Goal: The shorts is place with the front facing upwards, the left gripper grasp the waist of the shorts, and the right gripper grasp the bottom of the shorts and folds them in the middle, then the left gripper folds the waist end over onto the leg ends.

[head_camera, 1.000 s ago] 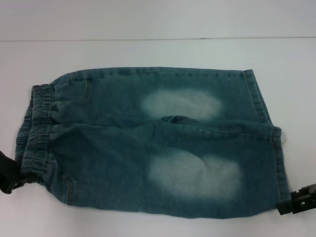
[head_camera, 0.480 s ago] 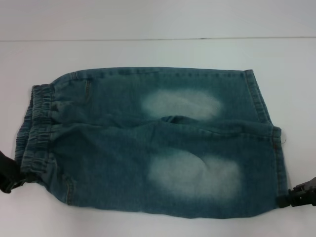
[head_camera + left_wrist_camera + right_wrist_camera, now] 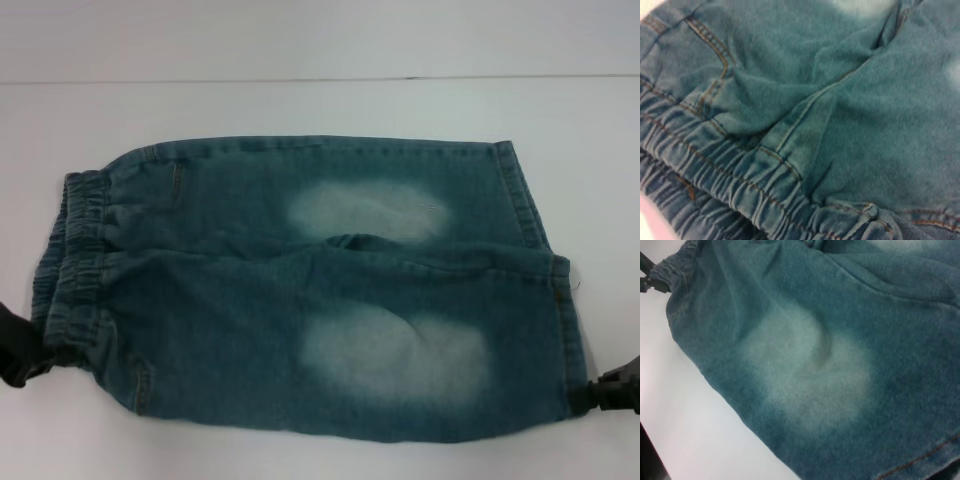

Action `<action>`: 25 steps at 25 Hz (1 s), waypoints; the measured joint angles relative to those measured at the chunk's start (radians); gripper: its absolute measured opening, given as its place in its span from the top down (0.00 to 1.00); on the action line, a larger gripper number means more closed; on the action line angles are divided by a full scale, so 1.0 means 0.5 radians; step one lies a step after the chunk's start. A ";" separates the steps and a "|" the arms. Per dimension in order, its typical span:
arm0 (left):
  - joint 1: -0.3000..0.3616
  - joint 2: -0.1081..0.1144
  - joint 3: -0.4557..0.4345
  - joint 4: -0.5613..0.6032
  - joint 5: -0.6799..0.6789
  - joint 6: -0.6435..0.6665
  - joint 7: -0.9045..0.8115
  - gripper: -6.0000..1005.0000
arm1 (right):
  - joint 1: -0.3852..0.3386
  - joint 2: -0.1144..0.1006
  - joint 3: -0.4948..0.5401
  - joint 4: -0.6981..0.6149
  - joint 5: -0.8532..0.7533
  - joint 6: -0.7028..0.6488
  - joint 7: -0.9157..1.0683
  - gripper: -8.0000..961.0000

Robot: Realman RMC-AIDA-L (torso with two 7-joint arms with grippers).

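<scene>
**Both grippers at the corners, fold not yet begun**

The shorts lie spread flat across the middle of the white table, waist toward the robot's left, legs toward its right, two pale faded patches showing on the upper face. No fold in them at all — both legs sit side by side, the crotch seam puckered between the patches.

Out to the edges now. The waist of the shorts, that ruched elastic band, runs down the left end, and the left gripper sits right at its near corner, touching the fabric. The left wrist view is filled with the gathered band and the fly seam close up, but none of its own jaws show, so I cannot tell whether they are closed on the denim or merely against it.

At the other end, the bottom of the shorts — the stitched hems — and the right gripper is up against the near hem corner. Same story: its jaws are mostly out of frame, and whether they have hold of the hem cannot be told.

By my read, we are at the very start: grasps being set or just set, the lengthwise fold in the middle to come, and then the waist-over-legs fold after it.
</scene>
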 joint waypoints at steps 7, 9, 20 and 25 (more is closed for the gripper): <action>-0.044 0.017 -0.161 -0.008 -0.164 0.064 -0.008 0.95 | -0.017 -0.067 0.130 -0.007 0.184 -0.013 -0.153 0.97; -0.061 0.016 -0.177 -0.009 -0.225 0.061 -0.029 0.95 | -0.022 -0.085 0.155 -0.007 0.284 0.007 -0.213 0.97; -0.193 0.001 -0.167 -0.162 -0.623 -0.328 -0.099 0.95 | 0.050 -0.093 0.191 -0.002 0.748 0.515 -0.396 0.97; -0.225 -0.007 -0.152 -0.303 -0.812 -0.674 -0.071 0.95 | 0.112 -0.020 0.191 -0.006 0.801 0.801 -0.497 0.97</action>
